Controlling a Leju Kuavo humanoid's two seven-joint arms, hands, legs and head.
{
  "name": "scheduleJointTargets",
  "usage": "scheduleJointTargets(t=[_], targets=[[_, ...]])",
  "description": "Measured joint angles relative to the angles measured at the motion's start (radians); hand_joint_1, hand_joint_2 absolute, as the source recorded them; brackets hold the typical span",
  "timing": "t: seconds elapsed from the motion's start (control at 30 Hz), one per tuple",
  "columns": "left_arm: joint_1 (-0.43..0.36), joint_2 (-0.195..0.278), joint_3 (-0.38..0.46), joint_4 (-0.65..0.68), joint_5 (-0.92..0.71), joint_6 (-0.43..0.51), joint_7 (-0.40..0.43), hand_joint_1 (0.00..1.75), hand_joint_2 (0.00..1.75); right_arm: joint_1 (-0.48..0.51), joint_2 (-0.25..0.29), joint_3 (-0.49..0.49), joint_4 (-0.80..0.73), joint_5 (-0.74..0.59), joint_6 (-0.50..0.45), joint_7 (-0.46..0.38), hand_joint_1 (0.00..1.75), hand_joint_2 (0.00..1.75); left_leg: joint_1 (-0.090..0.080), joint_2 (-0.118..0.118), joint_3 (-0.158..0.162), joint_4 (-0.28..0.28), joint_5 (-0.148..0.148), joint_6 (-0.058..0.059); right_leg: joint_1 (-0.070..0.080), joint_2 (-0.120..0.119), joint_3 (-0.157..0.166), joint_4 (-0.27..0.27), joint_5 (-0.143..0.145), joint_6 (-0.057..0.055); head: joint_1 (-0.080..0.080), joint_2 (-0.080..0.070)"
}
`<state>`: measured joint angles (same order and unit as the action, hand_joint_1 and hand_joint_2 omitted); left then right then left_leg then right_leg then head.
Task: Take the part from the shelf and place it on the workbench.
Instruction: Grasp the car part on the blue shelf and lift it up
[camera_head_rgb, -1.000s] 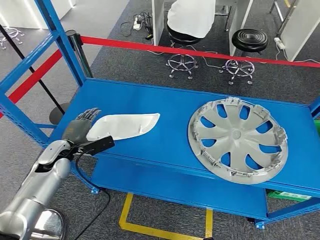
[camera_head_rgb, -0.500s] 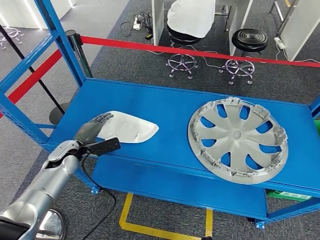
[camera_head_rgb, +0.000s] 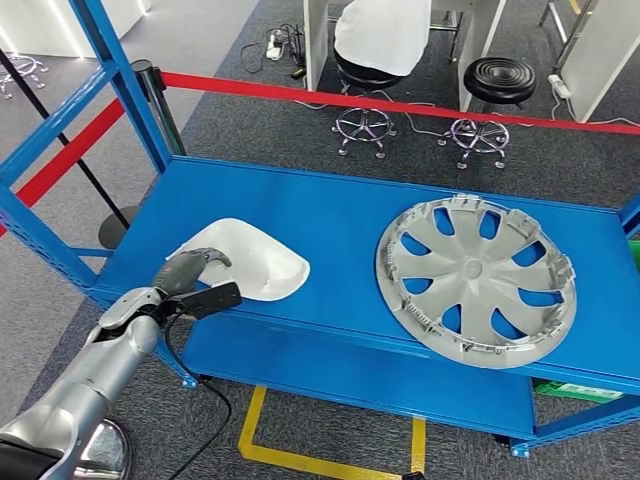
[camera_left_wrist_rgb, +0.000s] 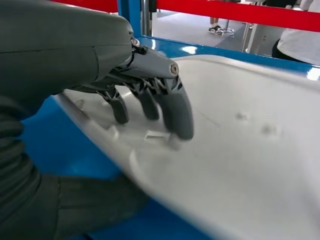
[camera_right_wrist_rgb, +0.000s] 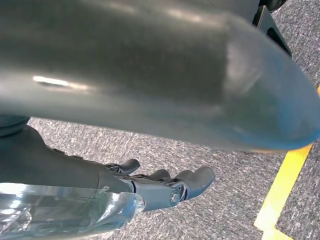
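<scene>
A white curved shell part (camera_head_rgb: 260, 258) lies at the front left of the blue shelf deck (camera_head_rgb: 340, 225). My left hand (camera_head_rgb: 189, 272) grips its near left end, fingers curled over the top. In the left wrist view the dark fingers (camera_left_wrist_rgb: 177, 112) press on the part's white surface (camera_left_wrist_rgb: 245, 150) and the thumb (camera_left_wrist_rgb: 94, 205) sits under its edge. The part looks tipped up at the held end. My right hand (camera_right_wrist_rgb: 162, 187) hangs over grey carpet, fingers loosely apart and holding nothing.
A large silver hubcap (camera_head_rgb: 475, 280) lies on the right half of the deck. Blue uprights (camera_head_rgb: 124, 80) stand at the shelf's left. Red barrier tape (camera_head_rgb: 392, 105), stools and a seated person are behind. A yellow floor line (camera_head_rgb: 332, 462) runs below the shelf.
My left hand moved from beside the part's end onto it and its fingers curled over the edge. The part turned and tipped, its tip swinging toward the front of the shelf.
</scene>
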<state>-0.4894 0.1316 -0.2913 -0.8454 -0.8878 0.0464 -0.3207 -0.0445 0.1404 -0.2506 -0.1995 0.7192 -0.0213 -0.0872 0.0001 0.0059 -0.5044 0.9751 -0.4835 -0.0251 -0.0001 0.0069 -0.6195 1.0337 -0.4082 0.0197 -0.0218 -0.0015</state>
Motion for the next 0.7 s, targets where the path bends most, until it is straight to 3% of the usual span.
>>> scheduleJointTargets(t=[0.3,0.7], targets=[[0.012,-0.021,-0.001,-0.04,-0.013,0.064,0.052,1.75,1.75,0.0,0.0,0.0,0.0,0.002,-0.007,0.0,0.0,0.0,0.0,0.0,0.001,0.0,0.0,0.0,0.0,0.0,0.002,0.0,0.0,0.0,0.0,0.0],[0.153,-0.027,-0.007,-0.32,-0.018,0.087,0.06,1.75,1.75,0.007,0.001,-0.005,0.0,0.003,-0.018,-0.004,0.0,0.0,0.0,0.0,0.0,0.0,0.0,0.001,0.0,0.0,0.0,0.0,0.0,0.0,0.0,0.0]])
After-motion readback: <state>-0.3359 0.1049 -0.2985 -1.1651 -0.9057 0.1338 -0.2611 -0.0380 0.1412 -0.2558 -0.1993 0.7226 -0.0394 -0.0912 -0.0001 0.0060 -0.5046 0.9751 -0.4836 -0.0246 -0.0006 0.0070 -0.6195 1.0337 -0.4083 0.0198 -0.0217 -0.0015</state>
